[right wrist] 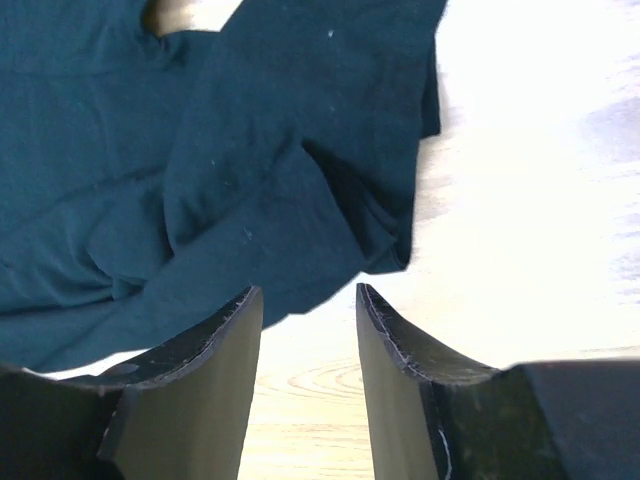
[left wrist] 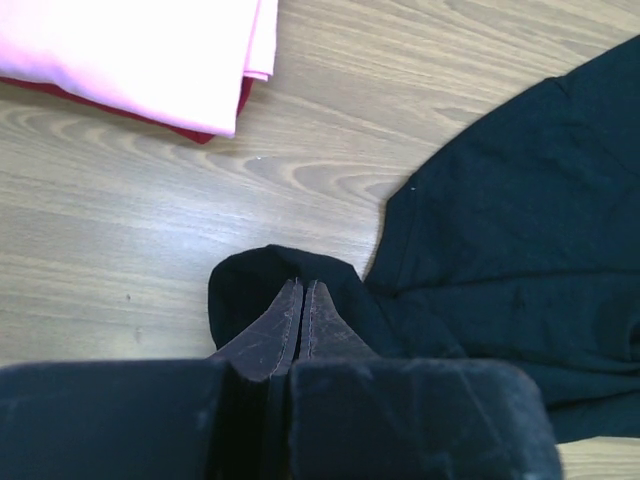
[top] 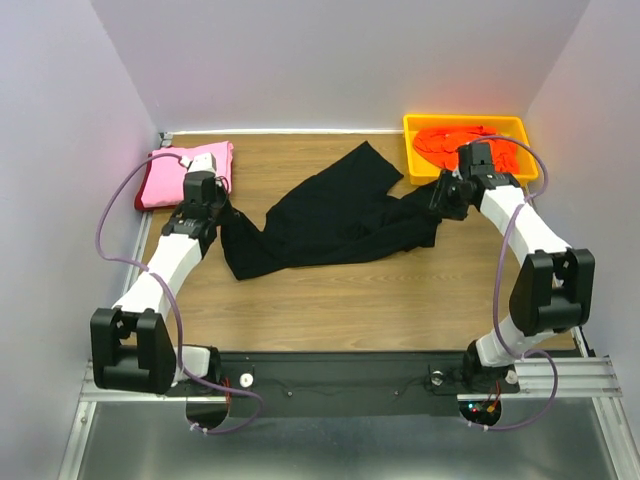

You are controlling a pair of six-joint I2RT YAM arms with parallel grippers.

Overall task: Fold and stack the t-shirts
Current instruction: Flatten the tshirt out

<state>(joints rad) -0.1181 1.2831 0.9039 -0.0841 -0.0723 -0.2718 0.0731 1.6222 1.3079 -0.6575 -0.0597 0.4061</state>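
Note:
The black t-shirt (top: 330, 220) lies crumpled across the middle of the wooden table. My left gripper (top: 222, 212) is shut on its left end; in the left wrist view the fingertips (left wrist: 290, 300) pinch a fold of the black cloth (left wrist: 240, 290), and the rest of the shirt (left wrist: 520, 220) spreads to the right. My right gripper (top: 440, 195) stands open just off the shirt's right end. Between its fingers (right wrist: 240, 330) only bare wood shows, and the shirt (right wrist: 250, 170) lies just beyond the tips.
A folded pink shirt (top: 185, 170) (left wrist: 150, 60) lies on a dark red one (top: 140, 200) (left wrist: 200, 133) at the back left. A yellow tray (top: 420, 125) at the back right holds a bright orange shirt (top: 450, 140). White walls enclose the table.

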